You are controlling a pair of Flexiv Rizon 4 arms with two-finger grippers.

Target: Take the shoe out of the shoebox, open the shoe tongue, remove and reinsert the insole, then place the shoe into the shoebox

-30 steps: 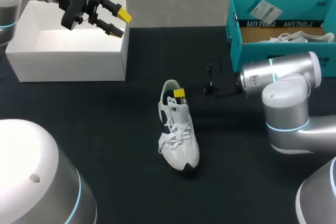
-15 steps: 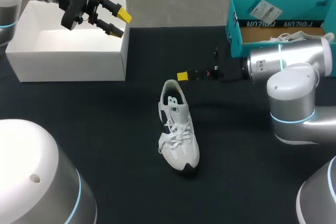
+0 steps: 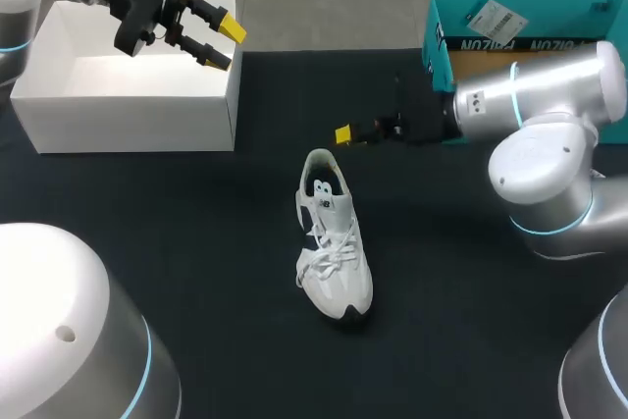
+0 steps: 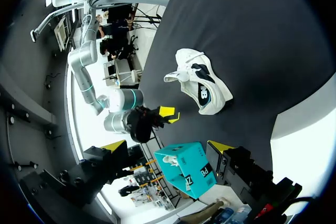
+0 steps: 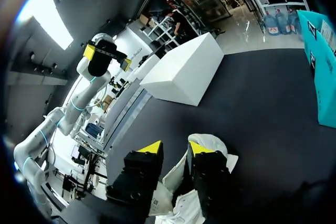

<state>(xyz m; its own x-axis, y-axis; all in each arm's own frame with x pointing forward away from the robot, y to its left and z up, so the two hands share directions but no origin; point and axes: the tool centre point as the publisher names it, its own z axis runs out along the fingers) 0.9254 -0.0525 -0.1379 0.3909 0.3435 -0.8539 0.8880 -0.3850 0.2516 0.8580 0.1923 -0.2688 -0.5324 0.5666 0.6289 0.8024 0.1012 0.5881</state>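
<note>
A white sneaker [image 3: 334, 247] with dark side panels lies on the black table, toe toward the front edge; it also shows in the left wrist view [image 4: 202, 80]. My right gripper [image 3: 343, 134] hangs just behind and above its heel, apart from it. In the right wrist view the right gripper [image 5: 176, 148] has its yellow tips apart, nothing held, with the sneaker [image 5: 212, 145] under it. The teal shoebox [image 3: 491, 46] stands at the back right, partly hidden by my right arm. My left gripper [image 3: 221, 38] stays open over the white box [image 3: 128, 95].
The white box fills the back left corner of the table. Another white sneaker [image 3: 491, 17] lies in the teal shoebox. Bare black tabletop [image 3: 196, 242] lies on both sides of the sneaker and in front of it.
My right gripper has pulled out of the sneaker's heel opening and drawn back and up toward the teal shoebox. The sneaker and my left arm have stayed put.
</note>
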